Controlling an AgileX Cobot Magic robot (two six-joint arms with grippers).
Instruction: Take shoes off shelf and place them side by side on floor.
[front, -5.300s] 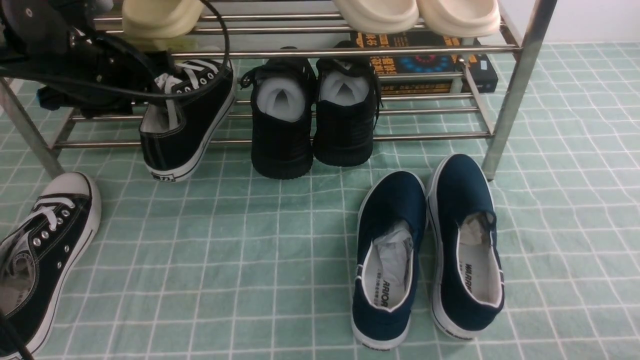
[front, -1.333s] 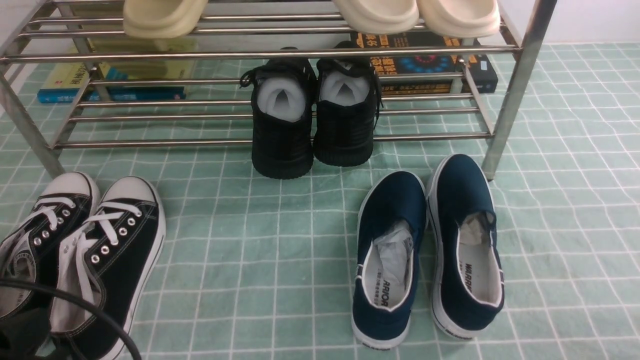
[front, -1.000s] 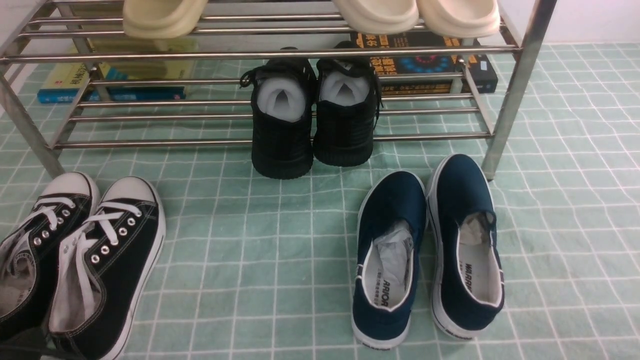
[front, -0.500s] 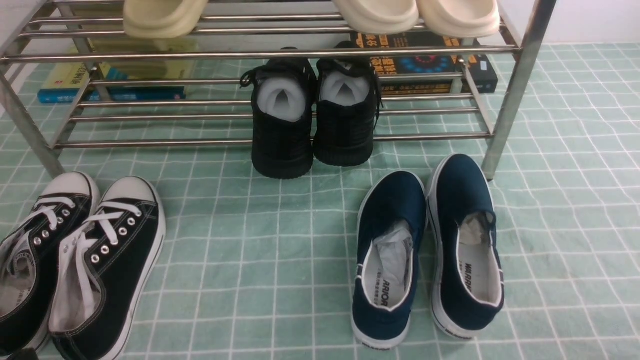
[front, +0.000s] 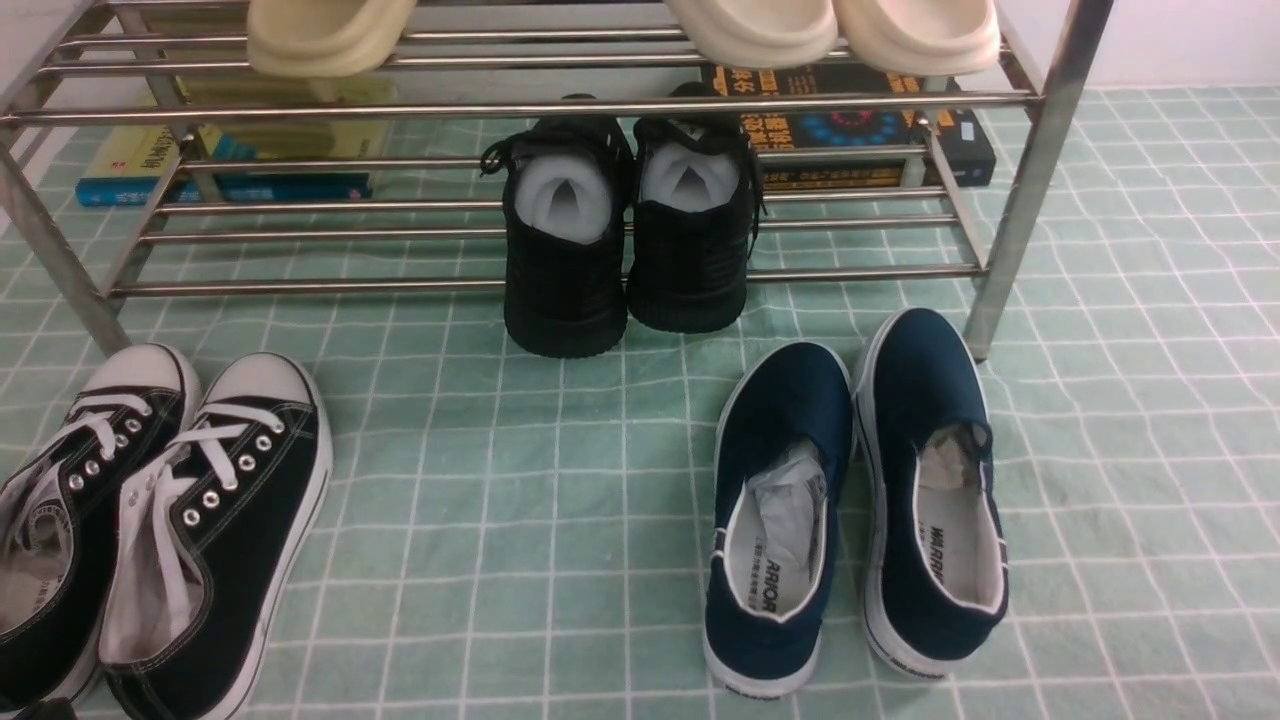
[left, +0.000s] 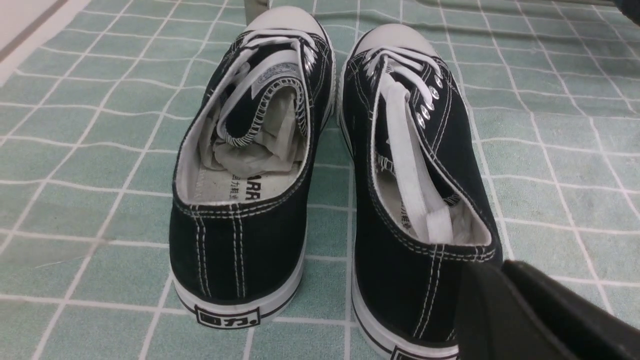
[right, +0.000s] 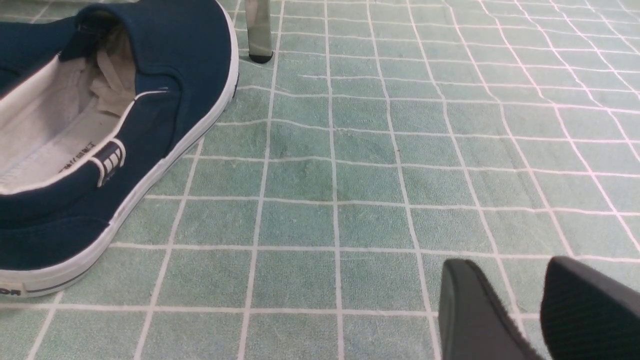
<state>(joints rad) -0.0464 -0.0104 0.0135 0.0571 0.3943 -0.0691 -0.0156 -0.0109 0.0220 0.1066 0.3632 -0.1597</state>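
Floor (front: 560, 520) lies open between canvas sneakers (front: 240, 500) and navy slip-ons (front: 780, 430).

One black sneaker (front: 230, 530), earlier at the rack (front: 560, 105) in the upper left with the left arm (front: 50, 710) over it, now sits on the floor (front: 550, 500) at lower left, beside its mate (front: 85, 500). The arm has left the upper left, uncovering a yellow-and-blue book (front: 240, 150). Its black cable, recently across the lower left corner, has gone from the front view.
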